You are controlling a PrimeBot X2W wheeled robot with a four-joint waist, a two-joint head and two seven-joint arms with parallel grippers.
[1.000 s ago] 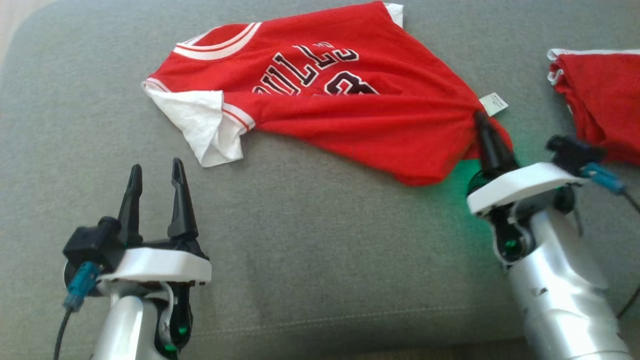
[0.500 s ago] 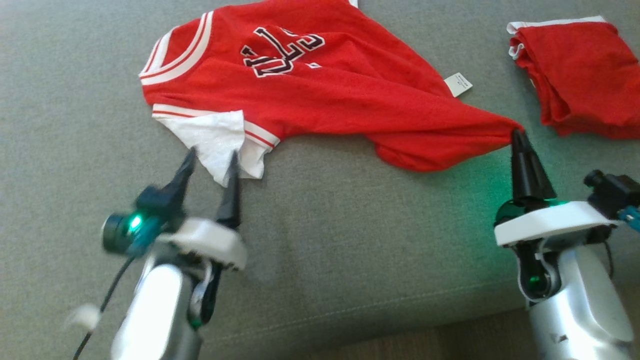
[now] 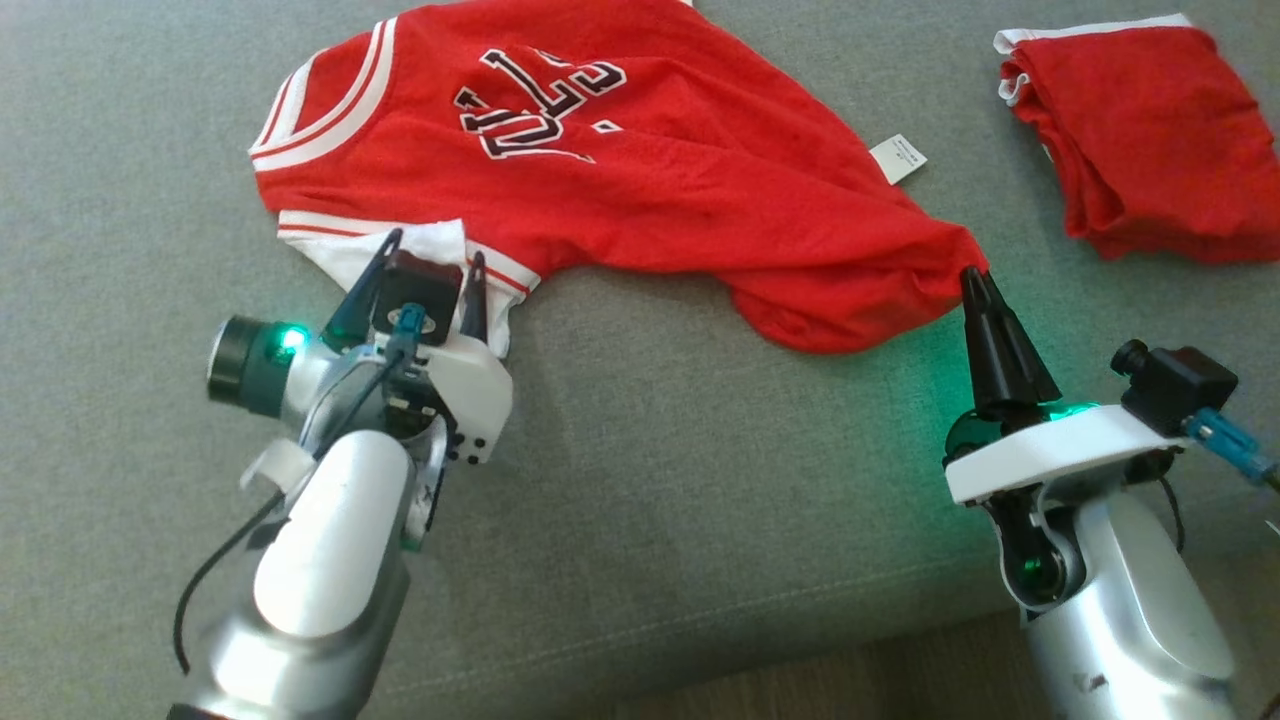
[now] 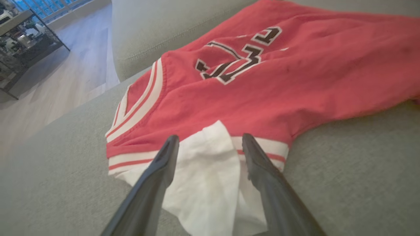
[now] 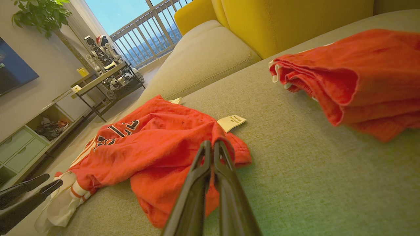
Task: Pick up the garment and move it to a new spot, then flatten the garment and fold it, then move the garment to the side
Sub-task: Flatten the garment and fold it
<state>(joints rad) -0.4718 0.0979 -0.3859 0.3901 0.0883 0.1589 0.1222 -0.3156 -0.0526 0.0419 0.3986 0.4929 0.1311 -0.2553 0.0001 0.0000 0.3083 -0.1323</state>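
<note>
jersey lies spread on the sofa, upper middle of the head view; long axis runs from the collar at upper left down to the hem corner at right of centre; right tool is clamped fully closed on that hem corner, cloth drawn to a point at its tips; left tool is spread wide with nothing in it, fingers straddling the white sleeve at the jersey's lower-left edge; in the left wrist view the sleeve sits dead ahead between the fingers; can't tell if they touch the cloth.

My read: the coming move is to close left on the sleeve, then pull the two tools apart along the long axis to flatten; left is the nearer arm for that end, right holds the other.

Count: tools two; spread jersey one; second red garment one, folded at upper right, well apart from the right tool; white label one, on the jersey's right edge.
</note>
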